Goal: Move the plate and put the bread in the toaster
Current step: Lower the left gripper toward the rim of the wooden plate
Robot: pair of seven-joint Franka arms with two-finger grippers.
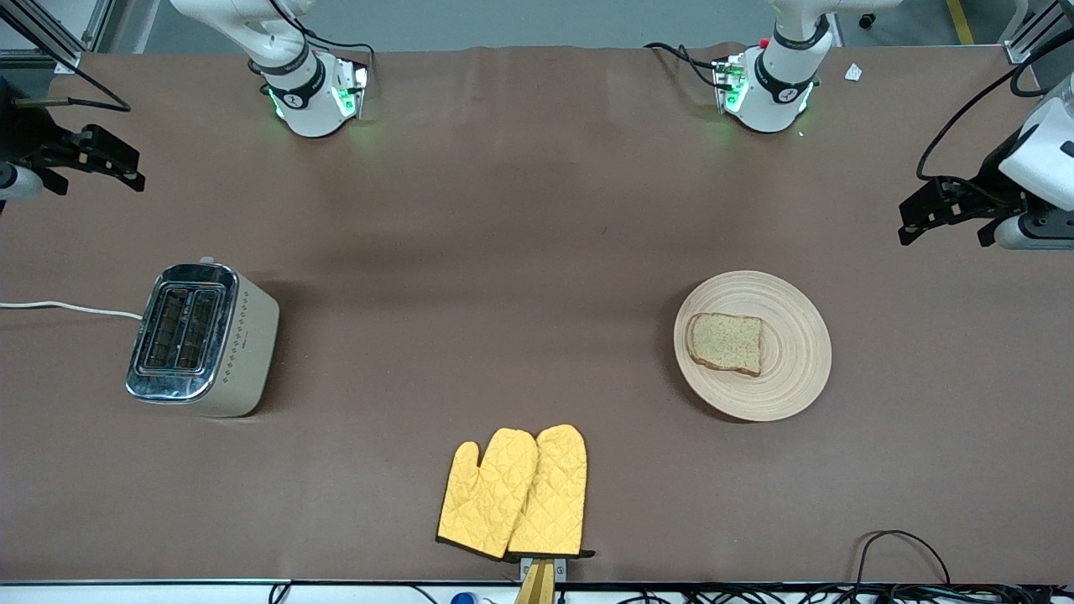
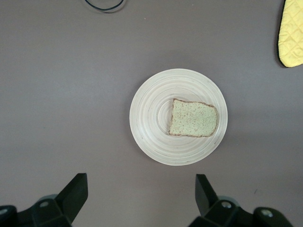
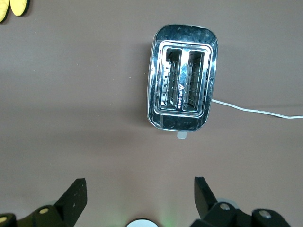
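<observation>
The light wooden plate (image 1: 797, 352) lies on the brown table toward the left arm's end, with the bread (image 1: 727, 342) flat on it. At the right arm's end stands the chrome-topped toaster (image 1: 201, 338), both slots empty. My left gripper (image 1: 914, 220) hangs open and empty over the table edge at its own end. In the left wrist view the plate (image 2: 151, 118) and the bread (image 2: 194, 118) lie well clear of the open left gripper (image 2: 140, 182). My right gripper (image 1: 126, 168) is open and empty over its own end. In the right wrist view the toaster (image 3: 182, 90) is apart from the right gripper (image 3: 140, 184).
Two yellow oven mitts (image 1: 516, 493) lie side by side near the table's front edge, midway between toaster and plate. The toaster's white cord (image 1: 67, 308) runs off the right arm's end. Black cables (image 1: 898, 554) loop at the front edge nearer the camera than the plate.
</observation>
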